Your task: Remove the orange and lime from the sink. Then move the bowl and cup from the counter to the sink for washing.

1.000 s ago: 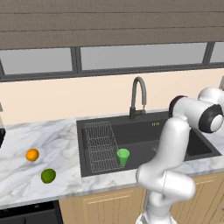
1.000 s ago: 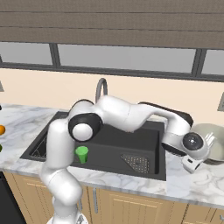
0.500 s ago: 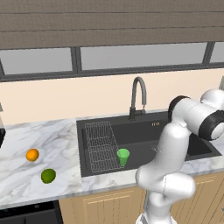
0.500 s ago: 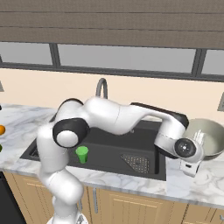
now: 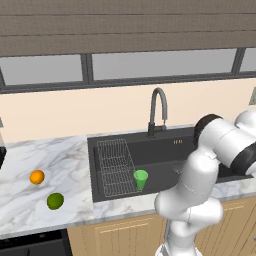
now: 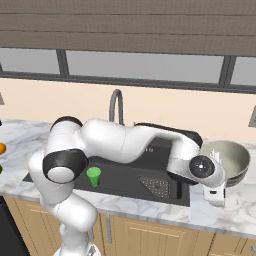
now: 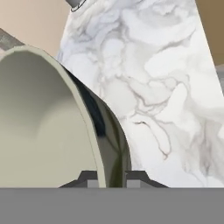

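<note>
Since my hand [image 7: 110, 177] is pinching the rim of the bowl [image 6: 227, 159], which sits tilted above the bench [image 6: 235, 215] just right of the sink [image 6: 125, 180], I should keep the pinch firm, carry it level over the basin edge, and set it down apart from the cup [image 6: 93, 176].

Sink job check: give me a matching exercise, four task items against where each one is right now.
Items:
1. orange
2. lime
3. cup
4. bowl

Places:
A. upright in the sink
B. rim pinched by the end effector, tilted right of the sink
C. counter, nearer the front edge
D. counter, nearer the wall

Pairs: 1-D, 2-C, 3-A, 4-B
</note>
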Controlling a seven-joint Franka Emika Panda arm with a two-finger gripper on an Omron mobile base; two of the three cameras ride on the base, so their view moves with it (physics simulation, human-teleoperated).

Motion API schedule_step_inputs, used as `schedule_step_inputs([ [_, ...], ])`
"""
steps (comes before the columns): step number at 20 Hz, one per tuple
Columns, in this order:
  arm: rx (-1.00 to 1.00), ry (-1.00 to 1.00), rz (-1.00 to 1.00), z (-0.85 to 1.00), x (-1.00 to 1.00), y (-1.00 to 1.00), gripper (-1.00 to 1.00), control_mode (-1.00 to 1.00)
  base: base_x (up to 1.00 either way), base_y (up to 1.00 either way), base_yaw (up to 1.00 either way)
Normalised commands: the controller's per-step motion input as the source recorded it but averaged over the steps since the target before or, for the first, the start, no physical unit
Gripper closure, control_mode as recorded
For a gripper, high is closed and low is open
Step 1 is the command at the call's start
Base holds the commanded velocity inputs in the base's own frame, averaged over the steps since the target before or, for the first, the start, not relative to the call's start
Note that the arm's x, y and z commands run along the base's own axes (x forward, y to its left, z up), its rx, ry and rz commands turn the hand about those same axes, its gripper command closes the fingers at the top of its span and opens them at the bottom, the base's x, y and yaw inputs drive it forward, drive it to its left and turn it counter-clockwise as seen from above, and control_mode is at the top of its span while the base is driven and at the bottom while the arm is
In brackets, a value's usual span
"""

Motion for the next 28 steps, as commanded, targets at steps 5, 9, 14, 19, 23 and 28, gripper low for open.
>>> schedule_step_inputs([
  [5, -0.08, 0.25, 0.09, 0.27, -0.10, 0.24, 1.00, -1.00, 0.00, 0.00, 0.00],
  [9, -0.03, 0.19, 0.07, 0.24, -0.02, 0.28, 1.00, -1.00, 0.00, 0.00, 0.00],
  [14, 0.00, 0.14, 0.04, 0.25, 0.15, 0.27, 1.00, -1.00, 0.00, 0.00, 0.00],
  [19, 0.01, 0.08, 0.00, 0.25, 0.17, 0.29, 1.00, -1.00, 0.00, 0.00, 0.00],
  [23, 0.06, 0.09, 0.00, 0.15, 0.07, 0.27, 1.00, -1.00, 0.00, 0.00, 0.00],
  [28, 0.09, 0.02, 0.00, 0.08, 0.07, 0.29, 1.00, -1.00, 0.00, 0.00, 0.00],
])
